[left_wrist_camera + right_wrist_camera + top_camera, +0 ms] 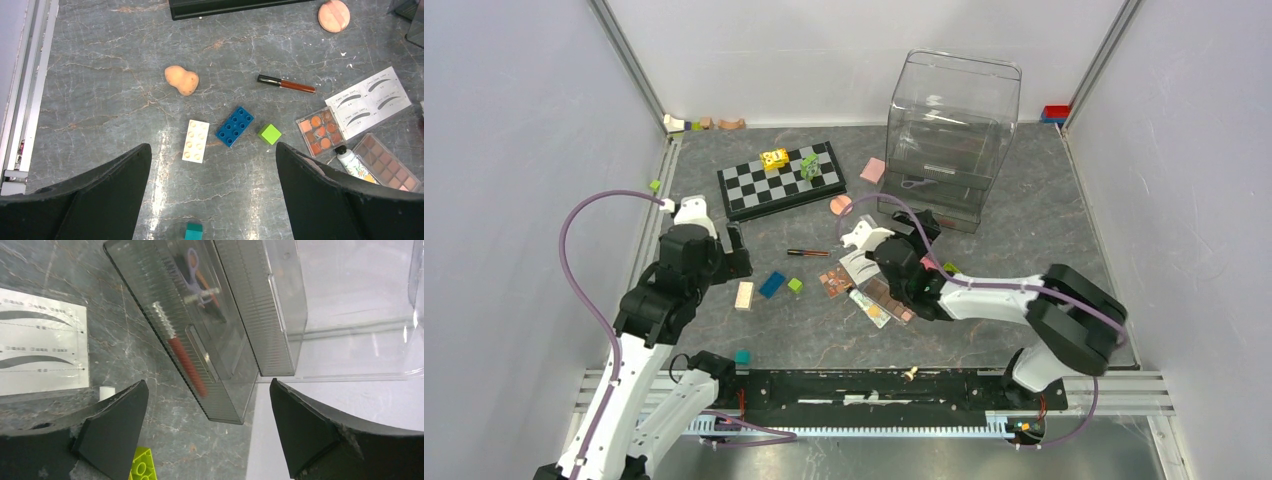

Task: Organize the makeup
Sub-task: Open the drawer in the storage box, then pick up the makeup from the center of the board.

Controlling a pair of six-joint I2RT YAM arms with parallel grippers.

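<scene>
Left wrist, peach sponge [181, 80], unseen from top

Organizer [954, 110] clear glossy plastic; tabletop [100, 90] grey marbled, slight sheen; peach sponge [182, 80] matt foam

The chessboard [781, 185] lies at the back left of the surface [1024, 230], with the organizer [949, 120] to its right. A pad [873, 170] and a puff [840, 205] lie between them. A wand [808, 253] lies in front of the board. Nearer still, the blocks [234, 126] sit in a row, with a sponge [182, 80] behind them to the left. To their right lies the card [370, 102]. The palettes [320, 130] lie in front of the card, a tube [353, 164] between them. In the organizer's drawer [200, 340] lie a curler [194, 262] and a brush [182, 352].
</scene>
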